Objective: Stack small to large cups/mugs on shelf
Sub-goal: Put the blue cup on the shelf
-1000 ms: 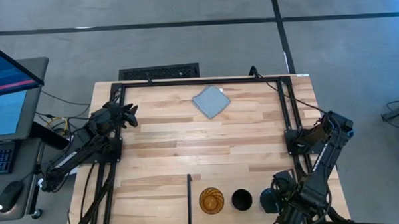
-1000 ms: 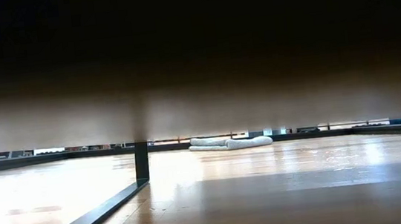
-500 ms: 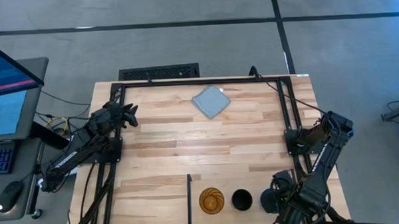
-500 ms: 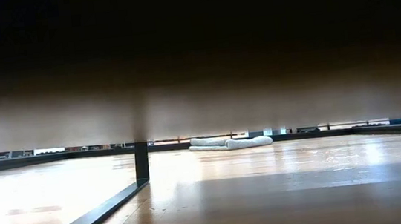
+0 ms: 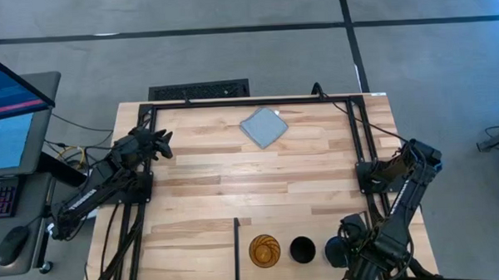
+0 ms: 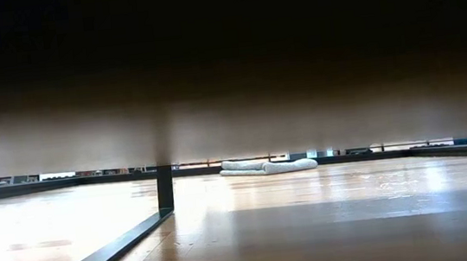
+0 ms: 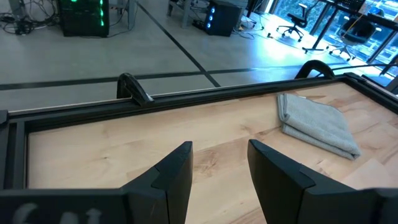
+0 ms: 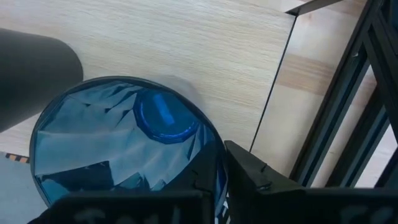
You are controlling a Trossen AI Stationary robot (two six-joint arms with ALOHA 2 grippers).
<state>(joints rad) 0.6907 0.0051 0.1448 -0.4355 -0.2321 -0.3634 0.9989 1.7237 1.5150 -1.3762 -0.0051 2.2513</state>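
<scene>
High view: three cups stand in a row on the shelf (image 5: 269, 227), the tabletop (image 5: 217, 170) section at the near edge, just right of the short black divider bar (image 5: 237, 240). Next to the bar is the amber tumbler (image 5: 264, 251), then the black cup (image 5: 302, 250), then the blue cup (image 5: 336, 252), mostly under the right arm. All upright, mouths up, side by side, not nested.

The right gripper (image 5: 351, 249) sits at the blue cup, at the row's end farthest from the bar. Right wrist view: blue cup (image 8: 124, 149) fills the frame; one dark finger (image 8: 258, 177) is outside the rim on the side toward the table's frame rail, and a thin dark part sits just inside the rim wall. The fingers look closed on the cup's wall with only the rim between them, but the contact itself is partly hidden. The black cup (image 8: 34, 74) shows just beside the blue one.

The left gripper (image 5: 160, 143) waits far from the bar, near the tabletop's left frame, touching nothing. Left wrist view: its fingers (image 7: 177, 171) are apart with bare wood showing between them, holding nothing.

The grey-blue cloth (image 5: 264, 127) lies flat at the far edge, well apart from the cups; in the low view it shows folded (image 6: 268, 165) beyond the bar (image 6: 165, 188).
</scene>
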